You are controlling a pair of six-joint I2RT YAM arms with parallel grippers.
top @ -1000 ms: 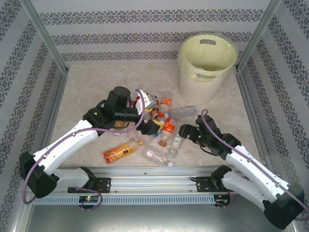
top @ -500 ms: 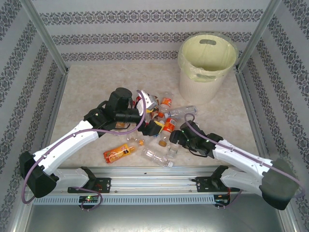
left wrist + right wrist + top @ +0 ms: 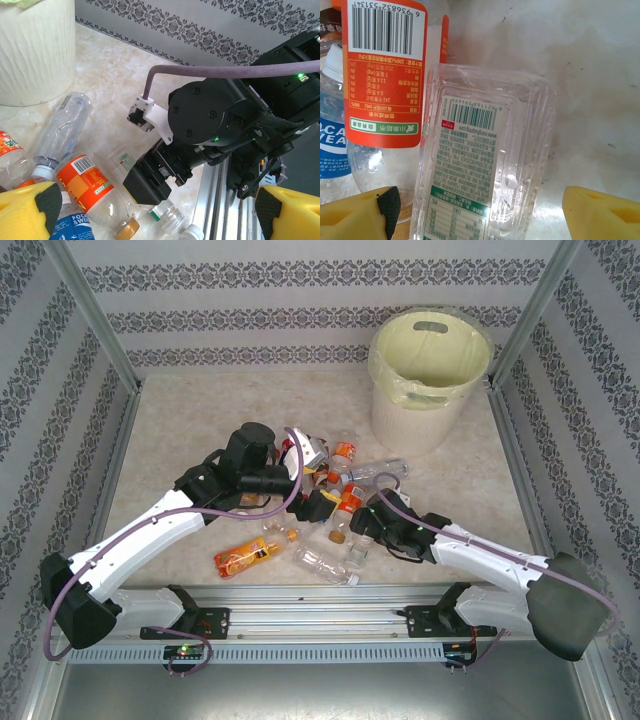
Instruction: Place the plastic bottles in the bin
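Note:
Several plastic bottles (image 3: 335, 480) lie heaped at the table's middle. My right gripper (image 3: 480, 215) is open, its yellow fingers standing either side of a clear square bottle (image 3: 480, 165) with a white and green label, with a gap on the right side. An orange-labelled bottle (image 3: 385, 75) lies just left of it. In the top view the right gripper (image 3: 360, 524) sits at the pile's near right edge. My left gripper (image 3: 157, 215) is open above the pile (image 3: 320, 498), facing the right gripper's black body (image 3: 150, 180). The bin (image 3: 430, 380) stands far right, lined in pale yellow-green.
An orange bottle (image 3: 245, 557) and a clear one (image 3: 325, 565) lie apart near the front rail (image 3: 320, 596). A long clear bottle (image 3: 380, 472) points toward the bin. Patterned walls and metal posts close in the table; open tabletop lies to the far left.
My right arm has swung left and stretched toward the pile, bringing its gripper down around the clear square bottle. The left arm has hardly moved.

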